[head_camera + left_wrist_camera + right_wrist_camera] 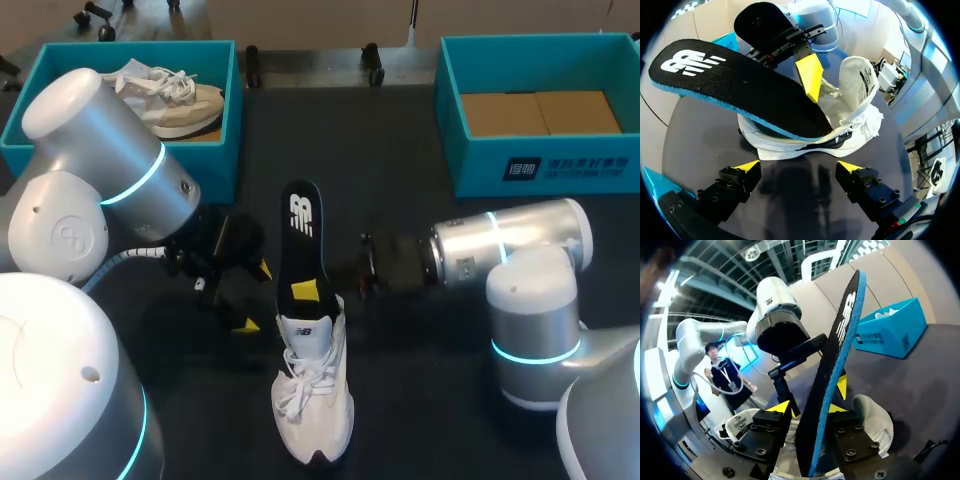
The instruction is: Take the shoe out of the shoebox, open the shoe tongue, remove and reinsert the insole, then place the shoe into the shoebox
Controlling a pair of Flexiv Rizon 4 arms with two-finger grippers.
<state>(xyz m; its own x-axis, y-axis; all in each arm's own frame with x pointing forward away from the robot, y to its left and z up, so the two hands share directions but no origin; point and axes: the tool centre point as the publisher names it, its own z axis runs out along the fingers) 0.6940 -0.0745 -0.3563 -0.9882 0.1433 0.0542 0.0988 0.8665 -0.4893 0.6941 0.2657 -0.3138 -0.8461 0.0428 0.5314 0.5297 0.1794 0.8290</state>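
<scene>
Right end effector pinches the black insole from both faces, holding it upright with its lower end in the opening of the white shoe. The shoe lies on the dark worktop in the lower middle of the frame, toe toward the bottom edge. Left end effector sits just left of the shoe's opening, fingers spread wide and holding nothing. An open teal shoebox stands at the upper right. Another teal box at the upper left holds a second sneaker.
</scene>
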